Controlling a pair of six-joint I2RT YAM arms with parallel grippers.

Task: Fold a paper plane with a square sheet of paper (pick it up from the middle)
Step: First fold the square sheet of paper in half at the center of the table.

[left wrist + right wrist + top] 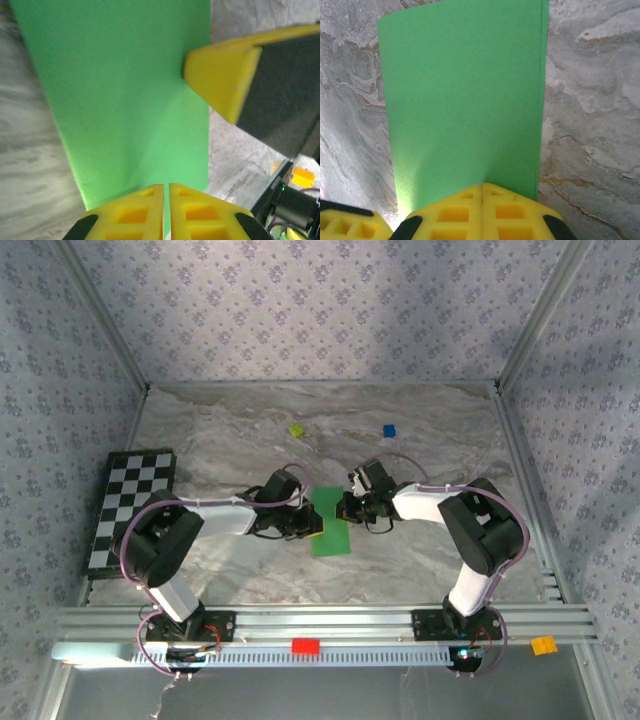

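Green, thin and unmarked, lying flat on the marble-patterned table (220, 440) just to the 6 o'clock side of its middle as a sheet of paper (334, 538), folded to a long narrow strip. Pointing lengthwise from about 12 o'clock at the far end to about 6 o'clock at the near end.

Moving the left gripper (316, 525) over the strip's 9 o'clock long edge. Passing over that edge with the pads all but together: from the left wrist, showing the left gripper (166, 192) with only a hairline slit, the sheet of paper (125, 90) running on beneath it and green showing inside the slit.

Holding the right gripper (344, 508) at the opposite, 3 o'clock long edge, a little farther toward 12 o'clock. Pressing its pads fully together, as seen from the right wrist, with the right gripper (481, 192) sitting on the edge of the sheet of paper (465, 100); not possible to tell between nipping the paper and merely resting on it. Also showing, from the left wrist, one yellow finger (220, 80) of the right gripper touching the paper's edge.

Sitting well apart from the paper: a checkerboard (130, 510) at 9 o'clock by the table's edge, a yellow-green block (296, 429) toward 12 o'clock, a blue block (389, 430) toward 1 o'clock. Resting along the metal rail (380, 620) at 6 o'clock: a red block (305, 646) and, toward 5 o'clock, an orange block (543, 645).
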